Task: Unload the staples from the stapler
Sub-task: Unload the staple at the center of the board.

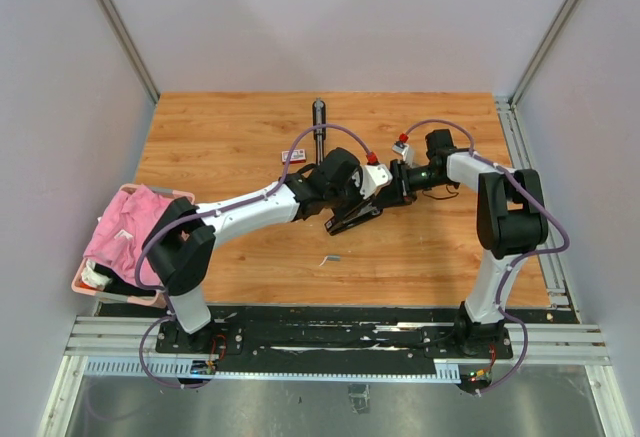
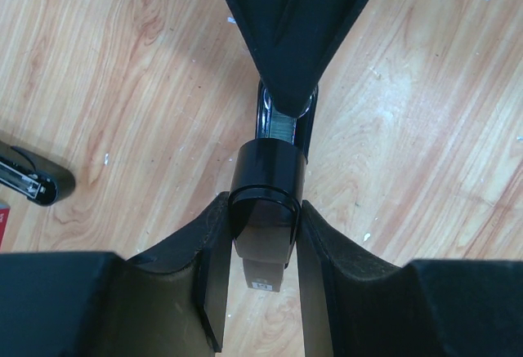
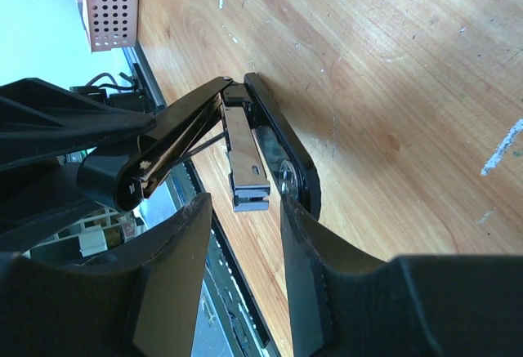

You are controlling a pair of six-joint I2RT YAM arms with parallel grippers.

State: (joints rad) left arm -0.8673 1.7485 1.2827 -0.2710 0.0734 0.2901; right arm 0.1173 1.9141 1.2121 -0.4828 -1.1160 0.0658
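Note:
A black stapler (image 1: pixel 352 215) hangs above the middle of the table, and my left gripper (image 1: pixel 345 189) is shut on it. In the left wrist view the left gripper (image 2: pixel 263 206) clamps the stapler's rounded black body (image 2: pixel 265 179) from both sides. The stapler is hinged open: lid (image 3: pixel 163 149), silvery magazine (image 3: pixel 245 161), base (image 3: pixel 282 149). My right gripper (image 3: pixel 243 206) stands open around the magazine's front end, with its right finger (image 3: pixel 315 267) against the base. A short silvery strip of staples (image 1: pixel 331 257) lies on the wood below the stapler.
A second black stapler (image 1: pixel 318 122) lies at the back, also seen as the dark stapler (image 2: pixel 33 179) on the left. A small red-and-white box (image 1: pixel 292 156) sits beside it. A pink basket (image 1: pixel 85 282) with pink cloth (image 1: pixel 130 222) stands at the left edge.

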